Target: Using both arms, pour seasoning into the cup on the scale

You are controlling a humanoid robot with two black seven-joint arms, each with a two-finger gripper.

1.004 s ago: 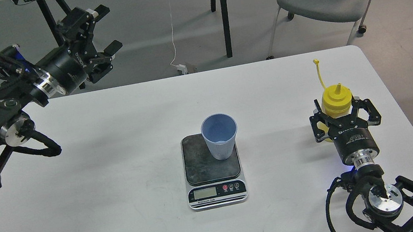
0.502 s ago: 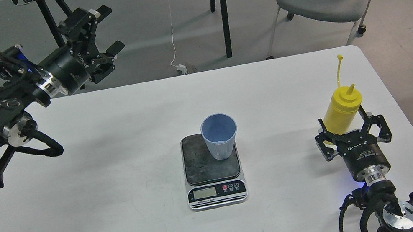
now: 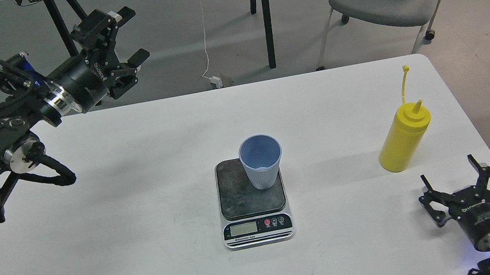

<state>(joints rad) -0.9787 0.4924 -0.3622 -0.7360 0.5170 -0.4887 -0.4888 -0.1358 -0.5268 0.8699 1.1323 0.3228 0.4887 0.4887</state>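
Seasoning [image 3: 403, 142] upright, nozzle up (slight right lean); right gripper [image 3: 465, 180] and left gripper [image 3: 123, 40] spread, empty.

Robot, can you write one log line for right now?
bottle: upright, free | cup: on scale | right gripper: open | left gripper: open

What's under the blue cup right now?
The cup stands upright on the scale, on the back right part of its dark weighing plate. The patch of plate beneath the cup's base is covered; the display and buttons in front are visible.
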